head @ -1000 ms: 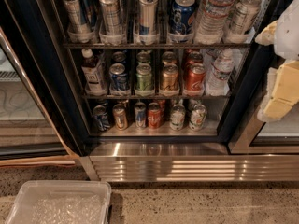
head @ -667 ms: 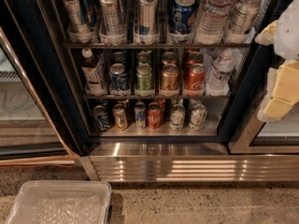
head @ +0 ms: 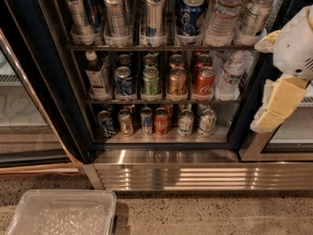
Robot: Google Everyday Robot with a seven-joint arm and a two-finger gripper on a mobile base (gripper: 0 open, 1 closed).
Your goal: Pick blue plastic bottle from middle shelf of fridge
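Observation:
The blue plastic bottle (head: 98, 75) stands at the far right of the middle shelf (head: 161, 101) inside the fridge (head: 166, 155). It is see-through. To its left on that shelf are a red, a gold, a green and a blue can, then a dark bottle. My gripper (head: 276, 102) hangs at the right edge of the camera view. It is in front of the fridge's right frame, outside the shelves and just right of the bottle. Nothing is in it.
Tall silver cans and clear bottles fill the rack above. Short cans sit on the lowest level (head: 151, 121). The fridge door (head: 29, 106) is swung open at the left. A clear plastic bin (head: 63, 212) rests on the speckled floor at the lower left.

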